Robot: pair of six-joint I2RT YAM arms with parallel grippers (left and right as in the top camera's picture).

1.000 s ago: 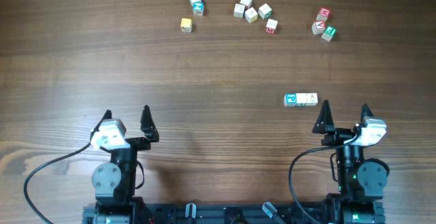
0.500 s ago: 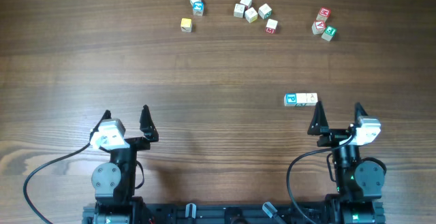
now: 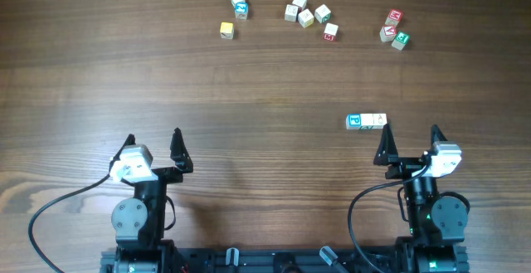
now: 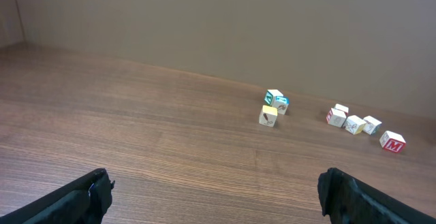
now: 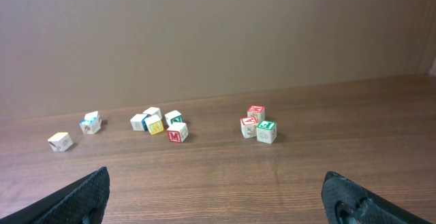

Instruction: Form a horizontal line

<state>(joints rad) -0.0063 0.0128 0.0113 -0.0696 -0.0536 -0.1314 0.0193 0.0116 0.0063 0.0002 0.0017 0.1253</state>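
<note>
Listing items on the wooden surface [image 3: 265,82], as seen from overhead.

1. Horizontal line [image 3: 366,121]: three small cubes touching edge to edge, the teal-faced cube [image 3: 354,121] on the left and the two pale cream cubes [image 3: 378,120] on the right. It lay right of centre, just beyond the right tool [image 3: 411,132] and not touching it.
2. Right tool: at the near right, fingers spread apart and holding nothing.
3. Left tool [image 3: 153,136]: at the near left, fingers likewise apart and holding nothing, well away from the line.
4. Loose cubes, all on the far side: a yellow cube [image 3: 226,30] with two others at the left, a middle cluster [image 3: 307,16] of five, and a right trio [image 3: 394,28] with red and green faces.
</note>
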